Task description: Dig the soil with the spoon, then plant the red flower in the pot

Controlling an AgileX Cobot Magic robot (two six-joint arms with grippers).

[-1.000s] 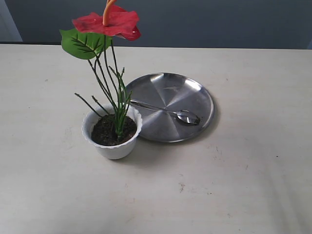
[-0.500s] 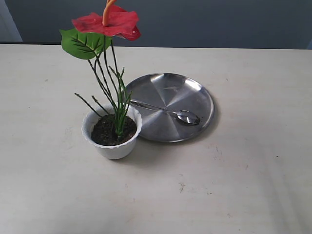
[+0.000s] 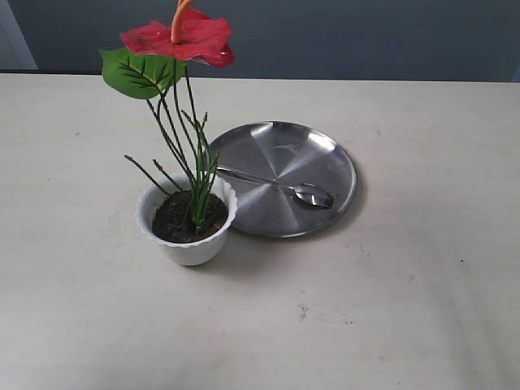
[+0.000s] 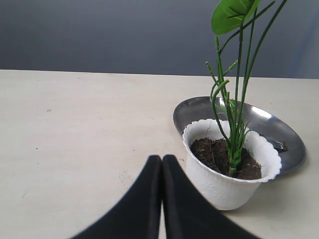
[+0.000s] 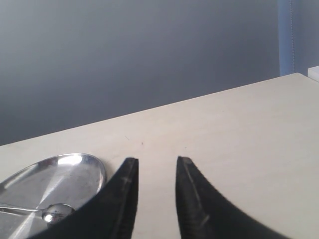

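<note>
The red flower (image 3: 180, 37) stands upright in the white scalloped pot (image 3: 188, 244), its green stems (image 3: 195, 175) sunk in the dark soil (image 3: 175, 219). The silver spoon (image 3: 280, 186) lies loose on the steel plate (image 3: 276, 146) just right of the pot. Neither gripper shows in the exterior view. In the left wrist view my left gripper (image 4: 162, 160) is shut and empty, a short way from the pot (image 4: 219, 184) and soil (image 4: 214, 153). My right gripper (image 5: 155, 162) is open and empty over bare table, beside the plate (image 5: 65, 172) and the spoon's bowl (image 5: 54, 213).
The pale table (image 3: 390, 309) stretches around the pot and plate, with a dark wall (image 3: 366, 36) behind its far edge. A few small dark specks (image 3: 302, 309) mark the tabletop in front of the plate.
</note>
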